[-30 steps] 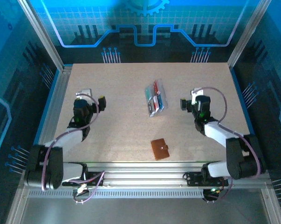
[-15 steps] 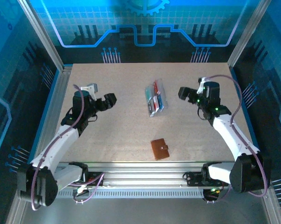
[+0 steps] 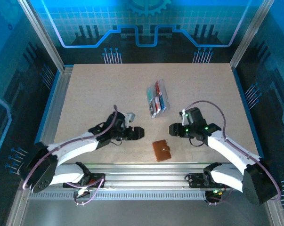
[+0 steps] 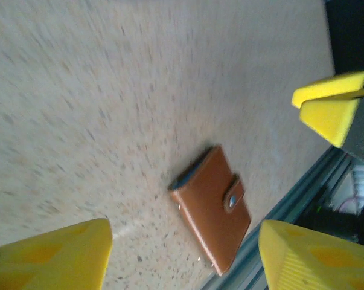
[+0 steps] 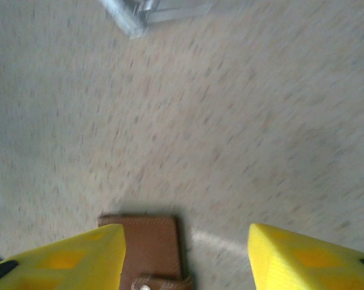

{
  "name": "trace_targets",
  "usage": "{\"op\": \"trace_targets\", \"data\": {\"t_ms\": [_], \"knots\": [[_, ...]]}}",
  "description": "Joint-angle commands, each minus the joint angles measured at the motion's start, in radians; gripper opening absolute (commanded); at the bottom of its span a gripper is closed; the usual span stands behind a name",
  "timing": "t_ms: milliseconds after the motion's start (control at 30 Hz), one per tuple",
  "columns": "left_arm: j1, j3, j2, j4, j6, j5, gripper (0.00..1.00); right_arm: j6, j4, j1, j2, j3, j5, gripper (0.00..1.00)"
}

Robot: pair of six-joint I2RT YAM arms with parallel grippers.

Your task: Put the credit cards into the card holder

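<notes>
Wallet (image 3: pixel 162 150): brown leather, folded shut, lying flat.
Wallet clasp: small tab with a round snap, wrapped over the right-hand edge in the top view.
Wallet edge: a dark lining strip shows along one side in the left wrist view (image 4: pixel 212 208).
Wallet place: near the table's (image 3: pixel 109 89) near edge, about mid-width; its corner shows in the right wrist view (image 5: pixel 148 241).
Cards (image 3: pixel 157 100): red, teal and blue, packed together in a clear tray (image 3: pixel 161 83).
Cards place: mid-table, well apart from the wallet, farther back.

1 card holder (image 3: pixel 162 150), 1 tray (image 3: pixel 150 97), 2 end effectors (image 3: pixel 140 133) (image 3: pixel 172 130).
</notes>
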Motion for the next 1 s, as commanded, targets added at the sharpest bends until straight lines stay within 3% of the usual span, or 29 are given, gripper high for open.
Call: {"op": "trace_targets", "data": {"t_ms": [0,233,433,533,767,967], "knots": [[-0.078,0.014,0.097,0.135,-0.088,0.06,0.61,0.042,-0.025,0.057,0.004,-0.039,0.001,0.54],[-0.182,0.065,0.318,0.278,-0.159,0.095,0.51,0.075,0.003,0.101,0.003,-0.12,-0.05,0.5],[-0.204,0.1,0.447,0.338,-0.195,0.098,0.42,0.095,0.024,0.156,0.007,-0.143,-0.052,0.52],[-0.204,0.102,0.458,0.333,-0.198,0.074,0.36,0.105,0.062,0.169,0.045,-0.155,-0.066,0.41],[-0.196,0.137,0.448,0.2,-0.177,-0.013,0.29,0.117,0.155,0.19,0.149,-0.142,-0.089,0.37],[-0.131,0.14,0.412,0.109,-0.185,-0.069,0.23,0.134,0.238,0.222,0.258,-0.082,-0.089,0.33]]}}
